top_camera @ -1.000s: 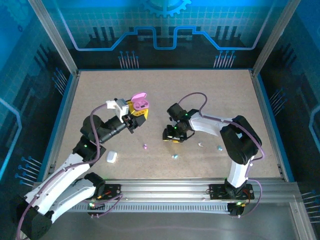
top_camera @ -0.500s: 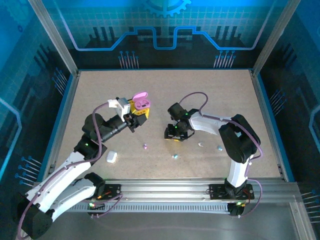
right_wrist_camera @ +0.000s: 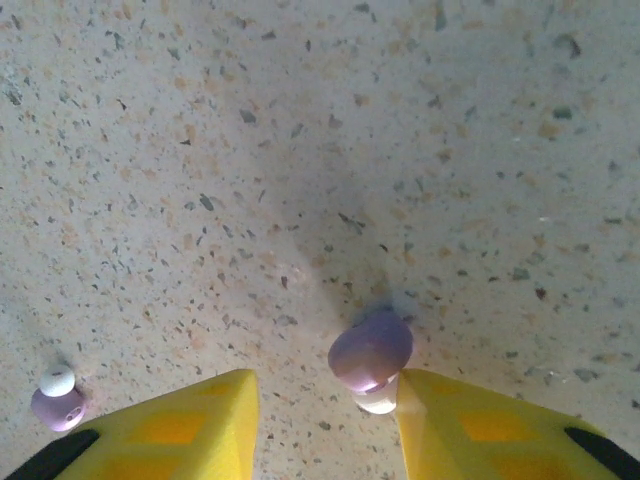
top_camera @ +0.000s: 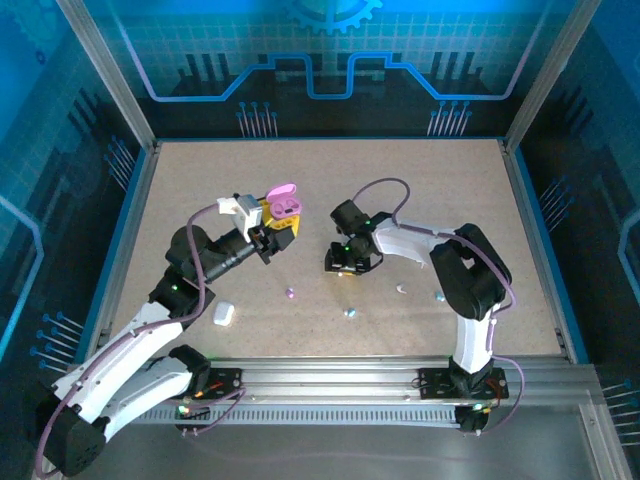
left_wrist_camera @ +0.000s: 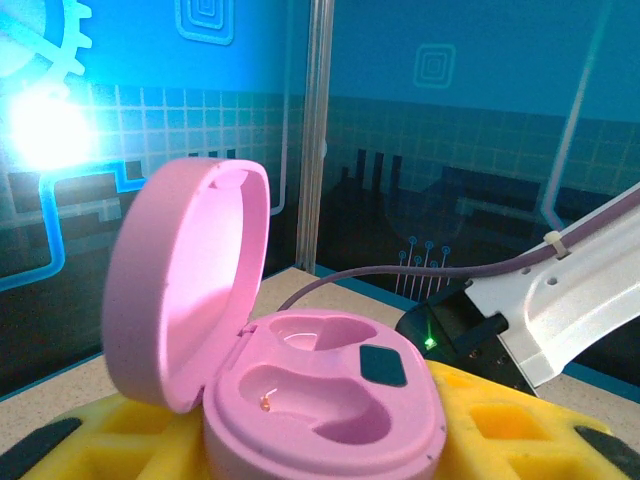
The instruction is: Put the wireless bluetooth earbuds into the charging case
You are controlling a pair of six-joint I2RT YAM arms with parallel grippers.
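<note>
Left wrist view shows more detail than the overhead view: inside the open pink charging case (left_wrist_camera: 325,400) are two smooth moulded wells and a dark oval pad, and the domed matte lid is hinged up at 10 o'clock. Overhead view gives the layout: left gripper (top_camera: 278,222) is clamped on the case's base, at 9 o'clock of the right gripper (top_camera: 347,264). In the right wrist view the blocky yellow fingers (right_wrist_camera: 190,425) stand partly open. A glossy bean-shaped purple earbud (right_wrist_camera: 370,348) with a pale tip sits on the speckled table (right_wrist_camera: 300,120) between them, tight by the 3 o'clock finger, with a clear gap to the 9 o'clock one, so it is not gripped. Second purple earbud (right_wrist_camera: 57,398) lies at 8 o'clock. Overhead: closed white case (top_camera: 223,313) at 7 o'clock of the left gripper, light blue earbud (top_camera: 351,311) at 6 o'clock of the right gripper
</note>
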